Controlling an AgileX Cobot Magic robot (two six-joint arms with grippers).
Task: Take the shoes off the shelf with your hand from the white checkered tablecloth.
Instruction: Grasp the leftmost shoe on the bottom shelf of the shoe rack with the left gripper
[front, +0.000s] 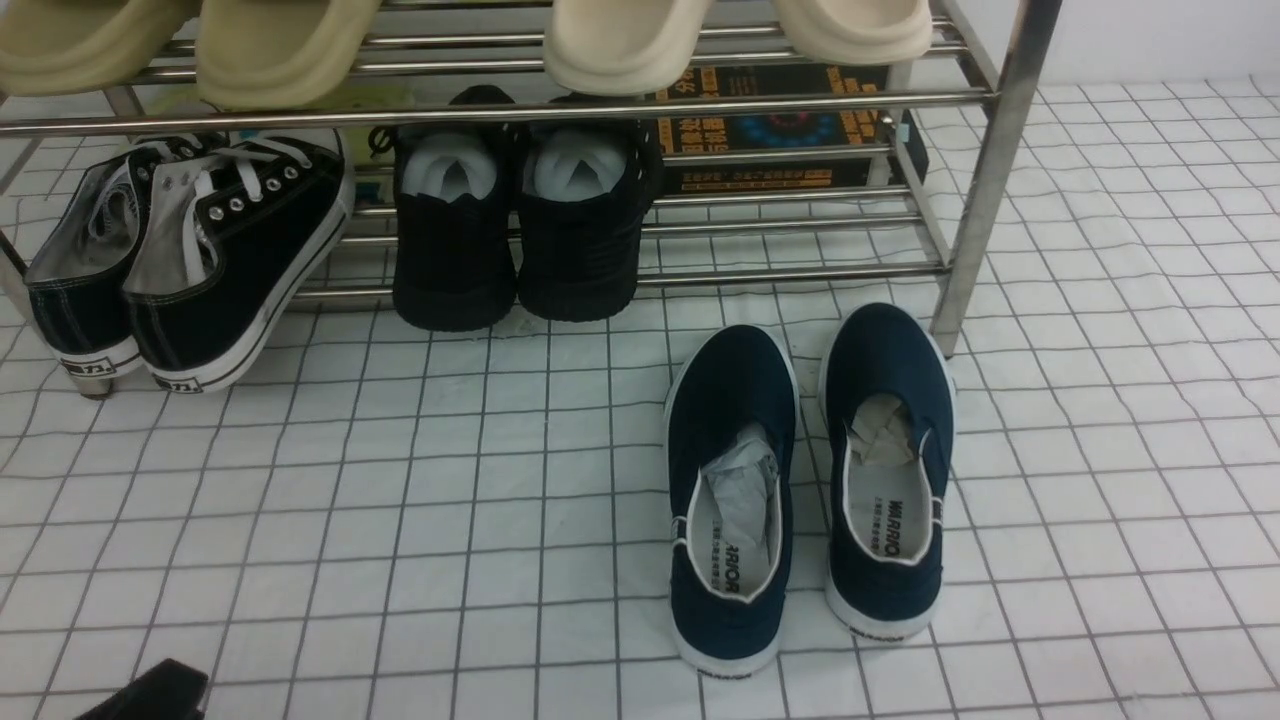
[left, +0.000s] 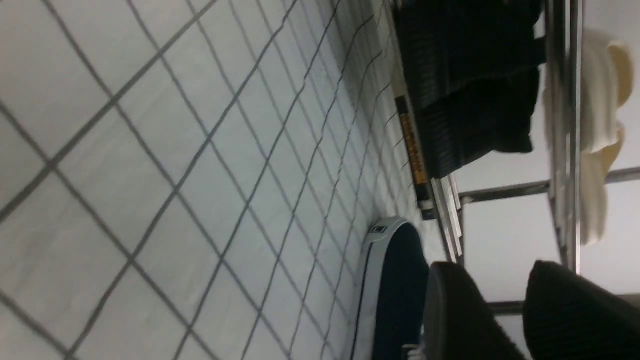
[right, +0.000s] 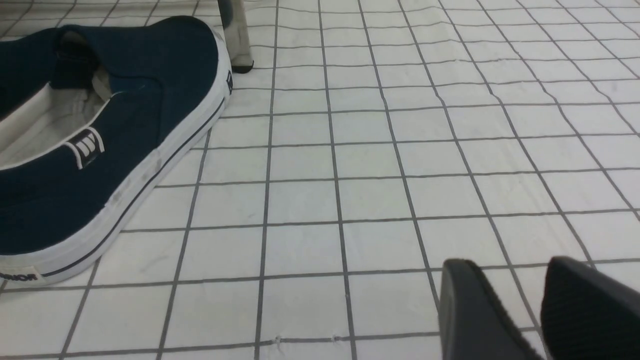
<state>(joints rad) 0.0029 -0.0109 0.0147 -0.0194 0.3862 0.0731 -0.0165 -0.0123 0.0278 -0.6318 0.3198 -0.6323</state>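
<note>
— When you look from the front, where are the lace-up shoes?
— On the low bars of the shelf, at the left end. Their heels poke out past the near bar and tip down toward the checkered cloth.
— Do the wrist views show them?
— No, only the front one does. The left wrist view shows the all-black shoes, the tan slippers on the top bars, and one of the navy slip-ons. The right wrist view shows one slip-on and a shelf leg just beside its toe.
— What about the grippers?
— The left gripper has its fingers spread, with just wall and a bar showing between them. The right gripper is spread too, with just cloth between its fingers.
— Is there room to move?
— Yes. Bare squares run from the near left edge up to the heels of the lace-up shoes. The slip-ons sit on the cloth to the right, toes near the right leg. More bare cloth lies right of them.
— And the floor and room?
— White cloth, thin grey lines, a few wrinkles. A dark box with orange letters stands behind the shelf, before a white wall.
</note>
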